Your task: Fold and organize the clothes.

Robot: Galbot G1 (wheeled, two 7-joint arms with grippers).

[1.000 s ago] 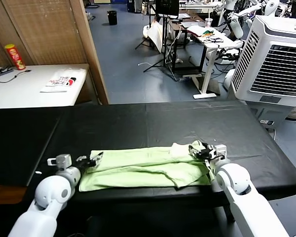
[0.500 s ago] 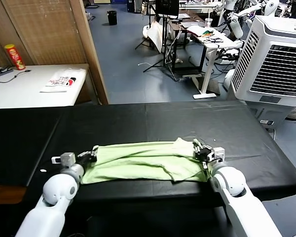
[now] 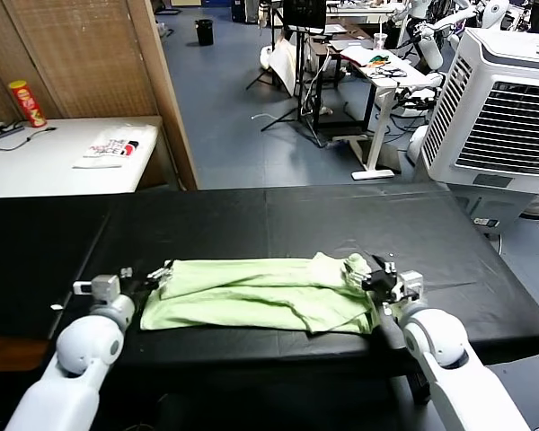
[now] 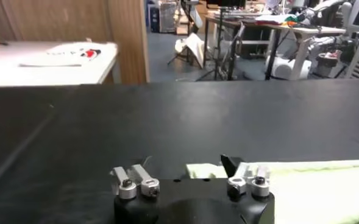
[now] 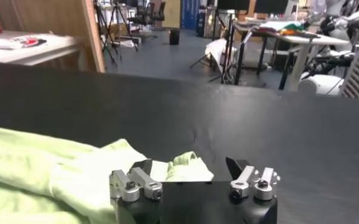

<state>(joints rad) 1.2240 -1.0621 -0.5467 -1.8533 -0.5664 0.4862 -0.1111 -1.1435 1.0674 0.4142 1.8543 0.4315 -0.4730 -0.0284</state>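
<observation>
Near the front edge of the black desk lies the shirt, pale lime-green, folded into a long flat band that runs side to side, with creases along its length and a rumpled bump of fabric at its right end. Its whole length rests on the desk top; no part hangs over the edge.

Just off the shirt's left end sits the left end effector, low over the desk, its fingers spread apart with nothing between them. In the left wrist view that end effector shows one finger standing at the corner of the green cloth, while the other finger is over bare black desk beside the shirt.

At the shirt's right end, beside the rumpled bump, sits the right end effector, also spread wide and gripping nothing. In the right wrist view this end effector has the bunched green fabric lying before it and partly between its fingers, loose on the desk.

Beyond the shirt, well apart to the left, a white desk carries a white printed item with red and black marks and a red and yellow can. Far off to the shirt's right stands a large white cooler on the blue floor.
</observation>
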